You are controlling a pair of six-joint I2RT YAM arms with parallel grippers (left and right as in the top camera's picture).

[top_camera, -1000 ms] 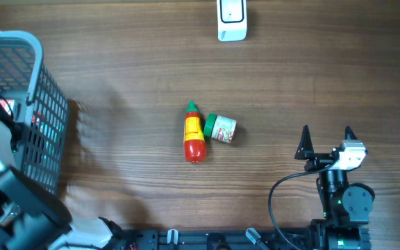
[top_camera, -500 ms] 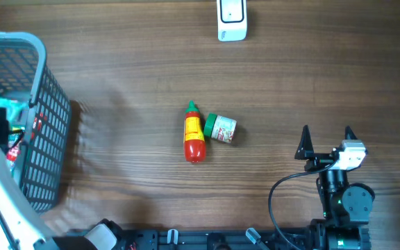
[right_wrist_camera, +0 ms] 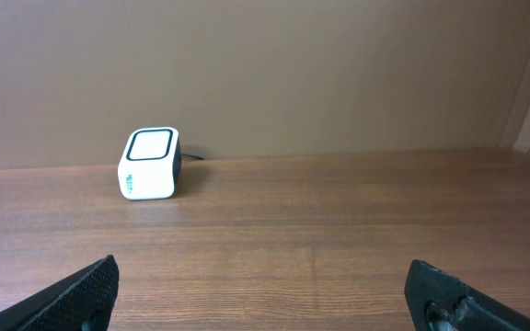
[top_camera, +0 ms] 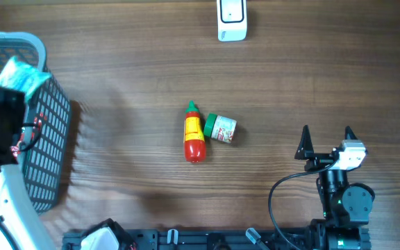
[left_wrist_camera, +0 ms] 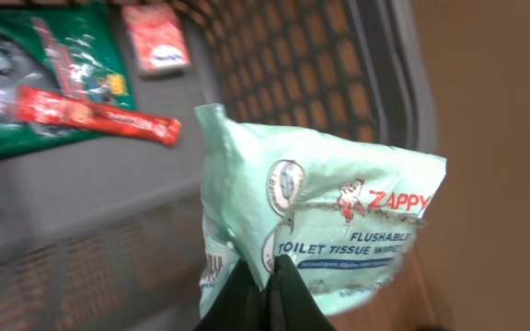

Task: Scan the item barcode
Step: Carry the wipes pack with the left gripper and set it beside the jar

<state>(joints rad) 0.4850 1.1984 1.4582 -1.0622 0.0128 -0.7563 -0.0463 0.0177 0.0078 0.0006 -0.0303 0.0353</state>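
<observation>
Left fingers (left_wrist_camera: 247,299) pinched shut on tissue pack (left_wrist_camera: 339,230), lower edge, over basket (top_camera: 51,132) at frame left. Right fingers (right_wrist_camera: 86,290) wide, empty, lower right. Next — carry to scanner (top_camera: 232,19), top centre; barcode unseen, so rotate pack until it faces the window.

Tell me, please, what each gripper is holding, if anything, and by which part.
The left gripper is shut on the pale green wipes pack, pinching the edge nearest the wrist camera. The right gripper is open and holds nothing.
</observation>
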